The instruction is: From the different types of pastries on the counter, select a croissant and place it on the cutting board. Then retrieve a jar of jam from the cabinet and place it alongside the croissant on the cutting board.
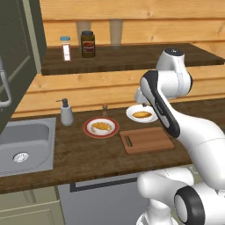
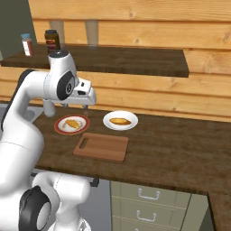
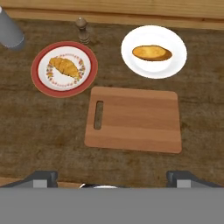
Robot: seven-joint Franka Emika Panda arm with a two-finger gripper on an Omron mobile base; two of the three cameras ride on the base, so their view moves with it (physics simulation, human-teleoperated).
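The gripper (image 3: 112, 177), jaws spread wide and empty, hangs above the bare cutting board (image 3: 134, 119). The croissant (image 3: 65, 67) lies far-left on a red-rimmed plate (image 3: 41, 83) (long axis apparently diagonal).

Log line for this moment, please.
gripper: open, above counter | croissant: on red plate | board: bare | jam: on shelf

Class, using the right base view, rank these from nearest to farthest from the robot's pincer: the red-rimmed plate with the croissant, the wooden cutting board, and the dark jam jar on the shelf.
1. Wooden cutting board: on the counter just below the open pincer.
2. Red-rimmed plate with the croissant: farther back on the counter, to the left.
3. Dark jam jar: up on the shelf behind the arm.
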